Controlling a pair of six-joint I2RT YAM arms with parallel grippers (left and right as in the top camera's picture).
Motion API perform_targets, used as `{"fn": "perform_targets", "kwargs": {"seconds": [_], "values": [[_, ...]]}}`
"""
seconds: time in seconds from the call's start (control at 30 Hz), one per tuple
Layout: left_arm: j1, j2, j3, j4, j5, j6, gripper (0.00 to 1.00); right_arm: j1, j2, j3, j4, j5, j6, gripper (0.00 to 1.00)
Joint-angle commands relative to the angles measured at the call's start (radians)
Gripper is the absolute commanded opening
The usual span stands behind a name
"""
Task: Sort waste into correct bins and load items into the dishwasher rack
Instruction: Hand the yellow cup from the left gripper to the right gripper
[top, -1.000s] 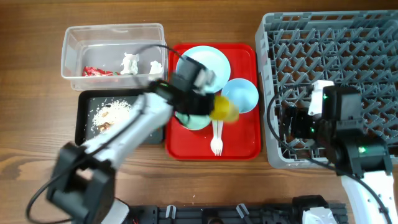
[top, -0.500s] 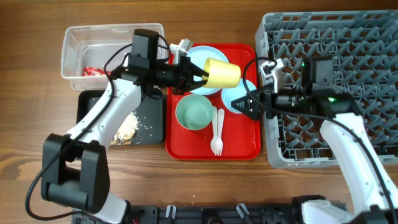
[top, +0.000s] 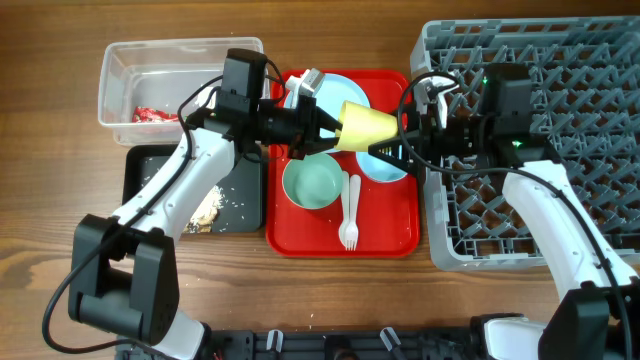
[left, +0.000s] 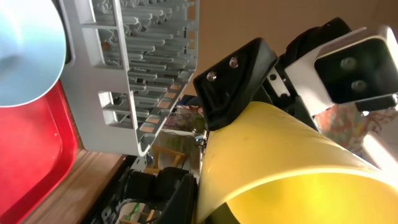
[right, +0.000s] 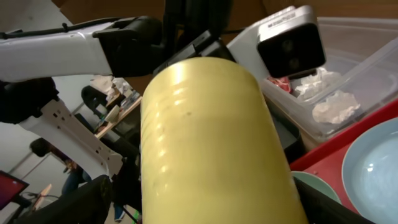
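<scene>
Two hands: both at the yellow cup (top: 368, 126), which lies on its side in the air over the upper half of the red tray (top: 385, 228).
Left hand (top: 325, 128): clamped on the cup's end nearer the red tray's left edge.
Right hand (top: 396, 151): at the cup's other end, near the red tray's right edge. One black finger (left: 233, 74) lies against the cup wall. Cannot tell whether the fingers are closed on it.
On the red tray: light blue plate (top: 335, 88) at the top, partly under the cup. Light blue bowl (top: 385, 168) at the right, partly under the right hand. Pale green bowl (top: 312, 183) at the left. White cutlery (top: 349, 208) just right of the green bowl.
Left of the red tray: black tray (top: 242, 205) just beside the lower left edge, with food scraps (top: 205, 210) in it. Clear tub (top: 180, 58) beyond it, holding the red wrapper (top: 152, 115) and white tissue (right: 336, 106).
Right of the red tray: grey dishwasher rack (top: 560, 80) just beside its right edge, on the table (top: 60, 220).
</scene>
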Motion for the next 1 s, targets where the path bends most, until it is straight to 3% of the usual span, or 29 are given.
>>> {"fn": "perform_targets", "kwargs": {"seconds": [0.0,0.1,0.37,0.5,0.73,0.8,0.83,0.97], "values": [[-0.003,0.005,0.006,-0.001,0.003,-0.006,0.04,0.002,0.009,0.014,0.017,-0.08,0.043,0.82],[-0.003,0.005,0.006,-0.001,0.003,-0.006,0.04,0.002,0.009,0.014,0.016,-0.026,0.093,0.77],[-0.003,0.005,0.006,0.006,0.003,-0.006,0.04,0.003,0.009,0.014,-0.007,-0.015,0.094,0.76],[-0.003,0.005,0.006,0.007,0.003,-0.006,0.04,0.003,0.01,0.014,-0.01,-0.015,0.095,0.66],[-0.003,0.005,0.006,0.007,0.003,-0.006,0.04,0.003,0.01,0.014,-0.01,-0.015,0.095,0.62],[-0.003,0.005,0.006,0.006,-0.013,0.003,0.15,0.003,0.01,0.014,-0.019,0.022,0.109,0.54],[-0.003,0.005,0.006,0.006,-0.039,0.016,0.29,0.003,0.01,0.014,-0.037,0.078,0.136,0.49],[-0.003,0.005,0.006,-0.093,-0.27,0.098,0.39,0.003,0.009,0.014,-0.149,0.278,0.139,0.46]]}}
